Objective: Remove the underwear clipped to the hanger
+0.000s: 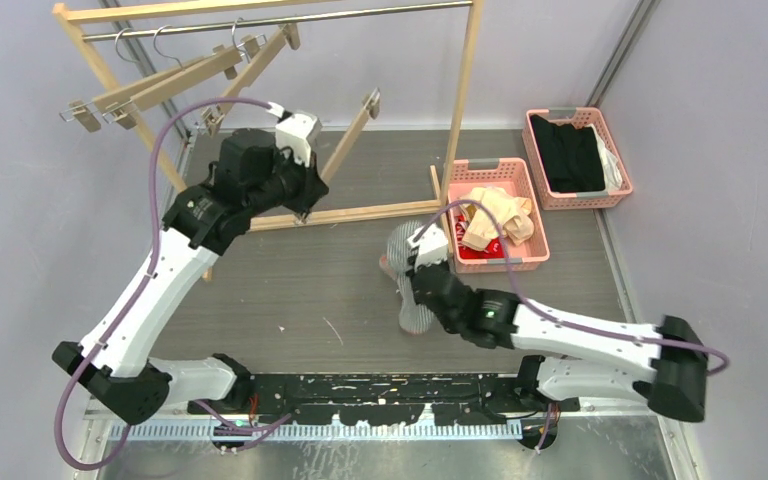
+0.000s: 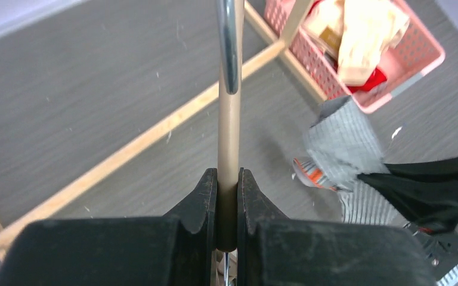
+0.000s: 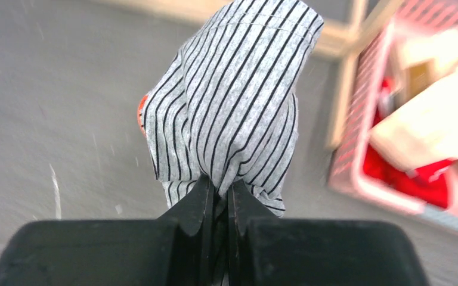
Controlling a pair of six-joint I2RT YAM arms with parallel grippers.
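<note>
The left tool is clenched on the wooden hanger, which runs straight ahead of its jaws. The right tool grips the grey striped shorts, bunched just ahead of it. They look unclipped, so next comes a carry ahead-right over the pink basket, then release

Three underwear, two pink baskets, two arms
</note>
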